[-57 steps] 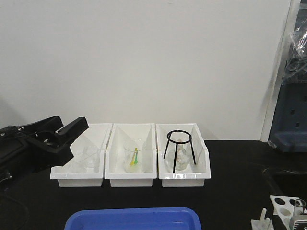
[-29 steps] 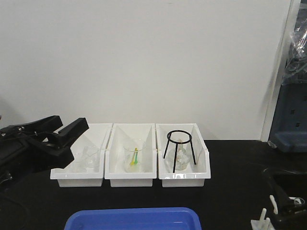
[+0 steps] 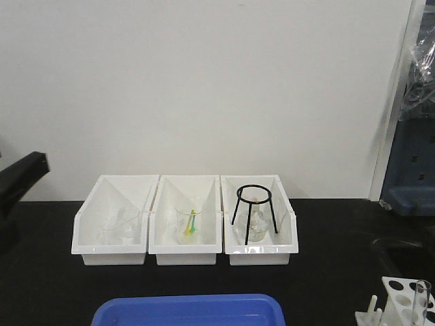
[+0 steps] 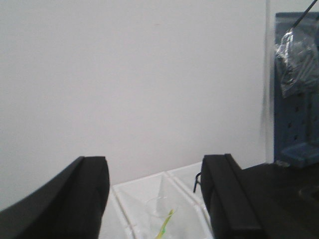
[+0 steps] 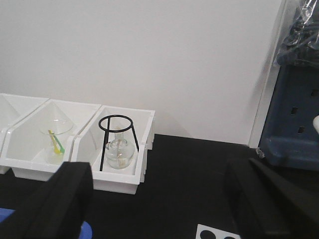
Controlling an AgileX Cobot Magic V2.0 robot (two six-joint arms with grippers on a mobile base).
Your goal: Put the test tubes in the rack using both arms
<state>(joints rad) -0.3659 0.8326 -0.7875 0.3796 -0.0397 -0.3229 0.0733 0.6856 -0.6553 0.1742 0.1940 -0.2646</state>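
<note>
Both tools, left (image 4: 155, 199) and right (image 5: 159, 209), gape wide (rack (image 3: 401, 299) holds a tube (image 3: 423, 299)).

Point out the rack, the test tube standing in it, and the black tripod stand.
rack (image 3: 401, 293): front view, holed top.
test tube (image 3: 423, 297): front view, glass wall.
black tripod stand (image 3: 254, 193): front view, ring.

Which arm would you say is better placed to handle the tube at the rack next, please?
Probably the right: its open pincer looks down on the rack. The left pincer faces the bins.
</note>
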